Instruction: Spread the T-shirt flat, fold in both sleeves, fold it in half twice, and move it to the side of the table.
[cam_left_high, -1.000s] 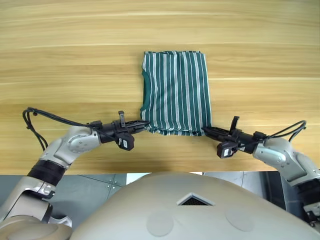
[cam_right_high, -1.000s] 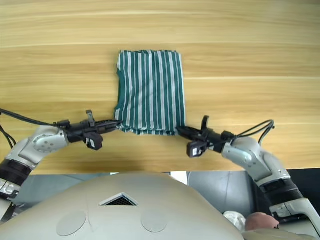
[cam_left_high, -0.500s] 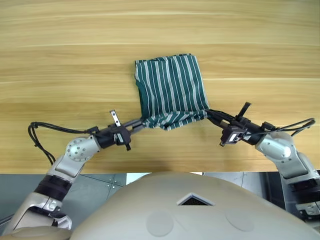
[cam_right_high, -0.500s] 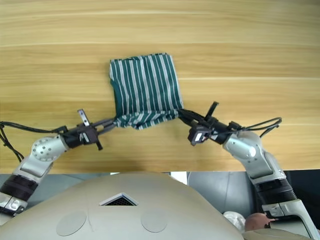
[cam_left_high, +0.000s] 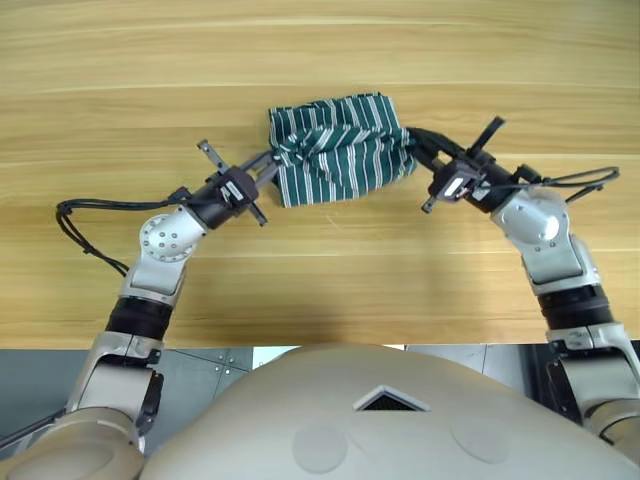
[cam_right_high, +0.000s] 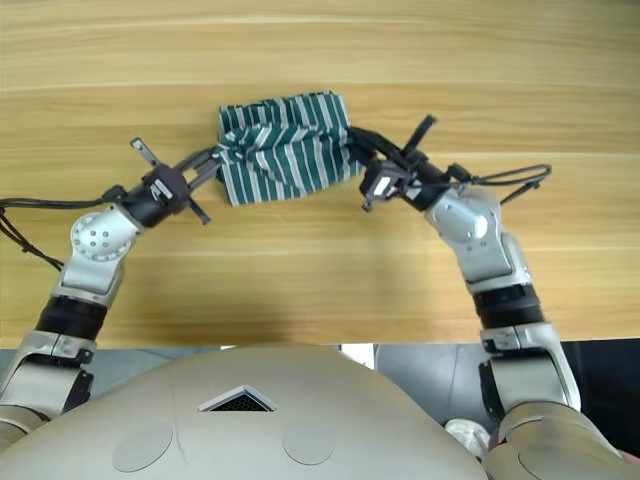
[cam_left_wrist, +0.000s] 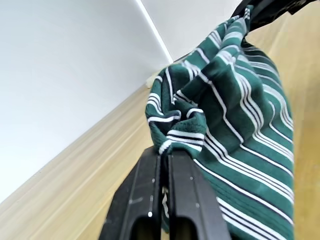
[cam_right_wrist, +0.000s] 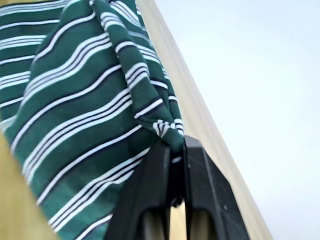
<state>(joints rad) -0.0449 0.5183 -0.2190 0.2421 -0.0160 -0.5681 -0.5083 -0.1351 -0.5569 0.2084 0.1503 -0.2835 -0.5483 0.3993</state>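
The green T-shirt (cam_left_high: 338, 148) with white stripes lies bunched on the middle of the wooden table (cam_left_high: 320, 60), only its near edge lifted between both grippers. My left gripper (cam_left_high: 273, 157) is shut on the shirt's left near corner; the left wrist view shows the cloth (cam_left_wrist: 220, 130) pinched between its black fingers (cam_left_wrist: 150, 185). My right gripper (cam_left_high: 409, 137) is shut on the right near corner, with striped fabric (cam_right_wrist: 85, 115) draped from its fingers (cam_right_wrist: 197, 175). The near hem is raised and carried toward the far edge, so the cloth doubles over itself.
The wooden table's near edge (cam_left_high: 320, 345) runs below the arms. Bare wood lies to the left (cam_left_high: 90, 130) and right (cam_left_high: 560, 90) of the shirt. Black cables (cam_left_high: 90, 215) trail from both wrists.
Both grippers have lifted the shirt's near corners off the table and carried them away from me toward the far edge. The flat rectangle has become a bunched, doubled-over shape.
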